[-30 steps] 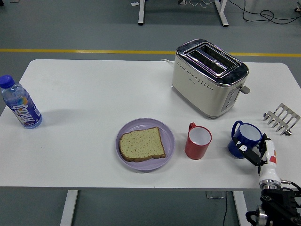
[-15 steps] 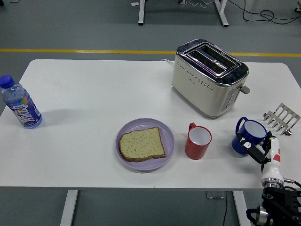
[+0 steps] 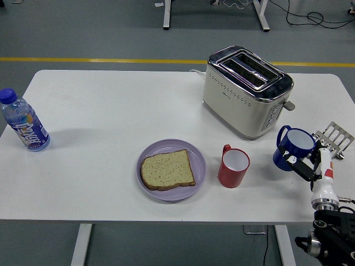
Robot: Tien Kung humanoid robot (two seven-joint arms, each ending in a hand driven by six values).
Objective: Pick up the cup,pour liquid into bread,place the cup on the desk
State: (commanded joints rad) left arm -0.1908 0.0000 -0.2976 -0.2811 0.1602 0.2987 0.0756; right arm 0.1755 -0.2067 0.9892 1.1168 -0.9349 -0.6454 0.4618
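My right hand (image 3: 298, 162) comes up from the lower right corner with its fingers closed on the lower right side of a blue cup (image 3: 291, 146). The cup has a white inside, leans a little, and its handle points up and left. A red cup (image 3: 233, 166) stands upright to its left. Further left, one slice of bread (image 3: 167, 170) lies on a lilac plate (image 3: 195, 155). The left arm is out of view.
A cream and chrome toaster (image 3: 247, 91) stands behind the cups. A metal toast rack (image 3: 334, 138) sits close behind the blue cup at the right edge. A blue-capped water bottle (image 3: 24, 123) stands at the far left.
The right hand has carried the blue cup up and to the right, away from the red cup and closer to the toast rack. Nothing else moved.
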